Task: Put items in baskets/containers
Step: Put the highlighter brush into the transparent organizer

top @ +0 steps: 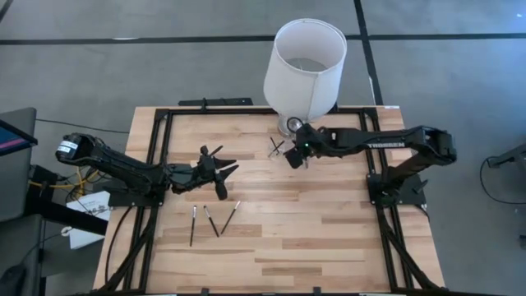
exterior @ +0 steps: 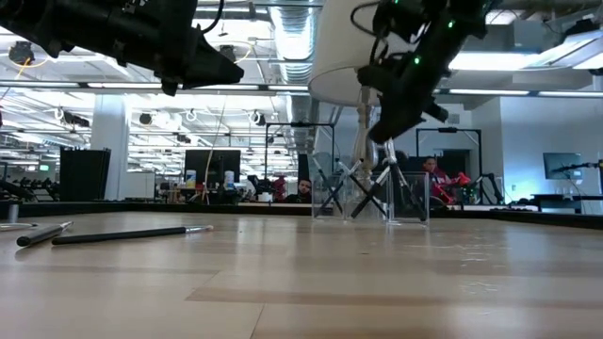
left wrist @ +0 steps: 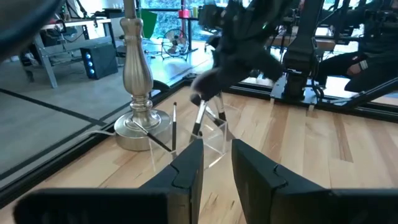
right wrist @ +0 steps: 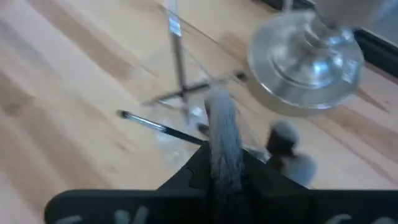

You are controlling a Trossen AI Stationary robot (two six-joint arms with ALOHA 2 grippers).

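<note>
Makeup brushes split between two spots: three lying loose (top: 212, 220) on the wooden table (top: 312, 238) at lower left of centre in the high view, seen again as dark handles (exterior: 127, 234) at the left edge of the low view; several more standing crossed (top: 276, 146) in the clear plastic tray (exterior: 369, 200), just beside the lamp base (left wrist: 138, 121) near the top centre of the high view. Tray hard to make out from above, plainer in the low view as a transparent box right of centre. Right gripper (top: 294, 156) hovering at the tray, fingers closed on a brush (right wrist: 222, 140) whose pale grey bristle head runs up between them in the right wrist view, its far end blurred. Left gripper (top: 223, 169) held above the table at centre left, jaws parted with nothing between the fingers (left wrist: 186, 168). White lampshade (top: 306, 57) at top centre of the high view. "TROSSEN" printed in white along the right arm (top: 386, 145); no other writing legible. People and monitors far off in the room behind, in the low view.
</note>
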